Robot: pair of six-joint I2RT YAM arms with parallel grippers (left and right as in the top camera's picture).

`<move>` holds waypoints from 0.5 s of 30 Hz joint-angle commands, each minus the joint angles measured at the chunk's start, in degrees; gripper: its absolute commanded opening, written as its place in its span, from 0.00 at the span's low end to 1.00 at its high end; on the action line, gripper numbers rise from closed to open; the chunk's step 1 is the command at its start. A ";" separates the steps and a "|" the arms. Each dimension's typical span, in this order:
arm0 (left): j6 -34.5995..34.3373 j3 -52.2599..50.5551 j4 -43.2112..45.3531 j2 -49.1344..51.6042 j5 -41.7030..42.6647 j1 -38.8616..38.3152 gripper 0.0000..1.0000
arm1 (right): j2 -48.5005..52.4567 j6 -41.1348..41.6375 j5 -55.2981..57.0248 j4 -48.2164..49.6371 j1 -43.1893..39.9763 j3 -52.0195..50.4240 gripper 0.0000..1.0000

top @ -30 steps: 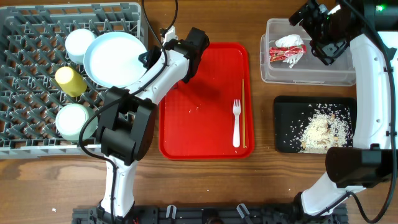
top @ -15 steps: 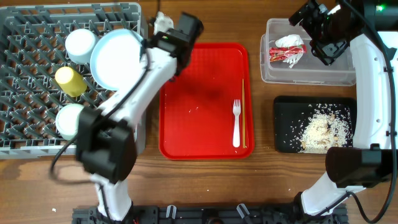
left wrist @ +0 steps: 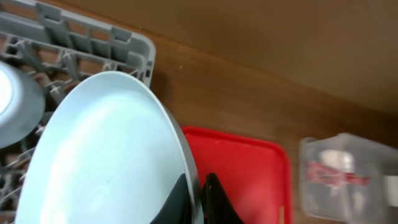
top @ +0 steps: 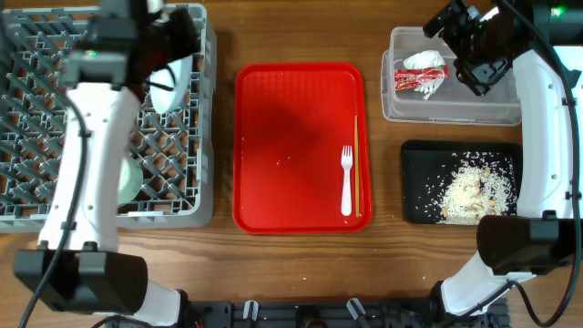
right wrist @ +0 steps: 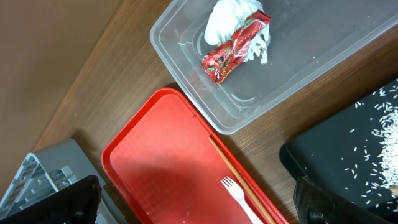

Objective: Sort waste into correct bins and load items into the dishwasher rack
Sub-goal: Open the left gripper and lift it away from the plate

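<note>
The white round plate [left wrist: 106, 162] is pinched at its rim by the left gripper [left wrist: 198, 202]. It has moved from the right edge of the large grey plastic rack [top: 182, 196] to above the pegs of the rack's back right part. The left arm, which reached in from the tray side, now lies across the rack. The right gripper [right wrist: 196, 208] has not moved and hangs with fingers wide over the clear plastic tub [top: 451, 107]. The white fork [top: 346, 180] and thin wooden chopsticks [top: 356, 164] lie unmoved on the red tray [top: 291, 146].
</note>
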 commanded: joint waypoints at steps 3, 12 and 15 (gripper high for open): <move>-3.10 0.55 1.49 4.24 27.76 9.55 0.04 | -0.13 -0.57 0.98 0.07 0.07 0.37 1.00; -6.54 0.55 3.21 11.85 35.19 15.30 0.04 | -0.13 -0.57 0.98 0.09 0.07 0.37 1.00; -6.75 0.55 3.65 11.91 35.21 16.81 0.04 | -0.13 -0.57 0.98 0.11 0.07 0.37 1.00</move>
